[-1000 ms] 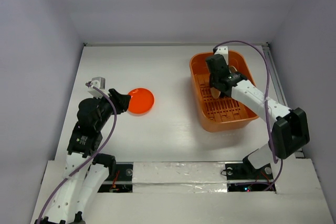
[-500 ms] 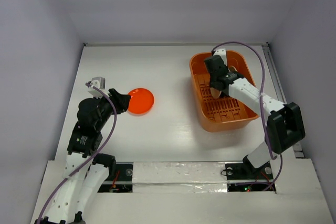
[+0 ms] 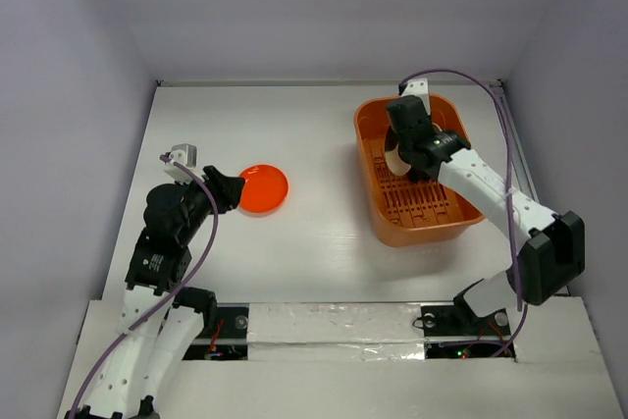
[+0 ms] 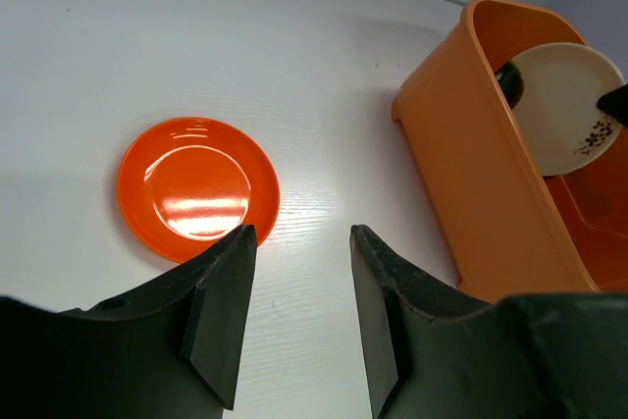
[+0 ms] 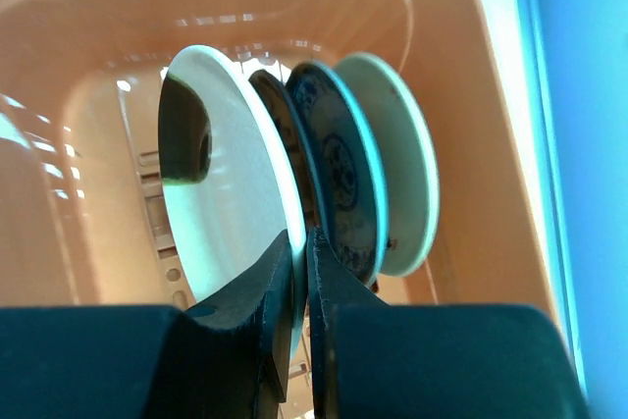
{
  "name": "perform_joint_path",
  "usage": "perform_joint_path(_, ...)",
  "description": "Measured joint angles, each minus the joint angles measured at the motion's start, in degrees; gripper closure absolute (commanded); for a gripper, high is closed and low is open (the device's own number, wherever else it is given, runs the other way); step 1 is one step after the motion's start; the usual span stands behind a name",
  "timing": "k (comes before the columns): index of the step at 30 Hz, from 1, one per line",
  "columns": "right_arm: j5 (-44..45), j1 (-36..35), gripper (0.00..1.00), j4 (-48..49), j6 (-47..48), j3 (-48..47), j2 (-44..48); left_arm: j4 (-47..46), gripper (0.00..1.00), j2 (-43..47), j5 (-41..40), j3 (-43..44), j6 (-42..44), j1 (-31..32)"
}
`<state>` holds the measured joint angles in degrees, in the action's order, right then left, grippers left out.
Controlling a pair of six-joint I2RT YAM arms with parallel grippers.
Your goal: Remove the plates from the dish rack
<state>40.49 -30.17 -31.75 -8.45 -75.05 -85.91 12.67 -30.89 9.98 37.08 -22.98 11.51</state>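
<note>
Cream glazed round plate (image 5: pixel 231 193) is the one in hand. The right gripper (image 5: pixel 299 242) has its jaws clenched on the plate's lower rim, a thin edge pinch only. The plate stands on edge inside the bright orange plastic dish rack (image 5: pixel 88 95), toward the rack's far end. We can't tell whether it has left the ribbed floor yet.

Stacked right behind it in the rack are a teal round plate with a patterned centre (image 5: pixel 339 174) and then a pale tan round plate (image 5: pixel 407 154), both upright. A dark edge shows between cream and teal; it is another plate.

The left gripper (image 4: pixel 299 237) has its jaws released and empty, hanging above the white table (image 4: pixel 245 46) well left of the rack. A glossy red-orange round plate (image 4: pixel 196 188) lies flat on the table there, outside the rack.

Our read is one plate out, four left, with the cream extraction in progress.

Risks from here:
- Rim pinch is shallow and the glaze is slick, so the plate may pivot or slip between the jaws on lift and drop back onto the others.
- The teal plate is just beside the outer finger. Any sideways drift could drag or tip it, and the tan one with it.
- Rack walls are high, so a low exit path could clip the plate on the rim.
- If the plate binds in a floor slot, the light rack may lift or slide with it.
</note>
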Motion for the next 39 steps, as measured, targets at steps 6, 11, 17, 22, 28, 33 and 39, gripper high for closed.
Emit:
perform_joint_path(6, 0.8, -1.1, 1.00, -1.8, 0.3, -2.6, 6.6, 0.0, 0.60, 0.0, 0.1, 0.0, 0.0, 0.0)
perform_joint_path(11, -1.6, -3.5, 1.00, -1.2, -0.2, -5.2, 13.0, 0.0, 0.60, 0.0, 0.1, 0.0, 0.0, 0.0)
perform_joint_path(17, -13.9, -11.8, 1.00, 8.7, -5.2, -5.6, 14.0, 0.0, 0.60, 0.0, 0.1, 0.0, 0.0, 0.0)
perform_joint_path(22, -23.1, -18.1, 1.00, 17.5, -10.0, -8.0, 1.0, 0.0, 0.60, 0.3, 0.1, 0.0, 0.0, 0.0)
perform_joint_path(28, -29.8, -21.6, 1.00, 21.6, -15.5, -10.9, -17.3, 0.0, 0.60, 0.9, 0.1, 0.0, 0.0, 0.0)
perform_joint_path(33, -31.4, -21.6, 1.00, 23.2, -20.0, -12.7, -25.5, 0.0, 0.60, 1.0, 0.1, 0.0, 0.0, 0.0)
perform_joint_path(39, -32.6, -21.2, 0.96, 27.0, -25.2, -12.9, -29.9, 0.0, 0.60, 1.0, 0.2, 0.0, 0.0, 0.0)
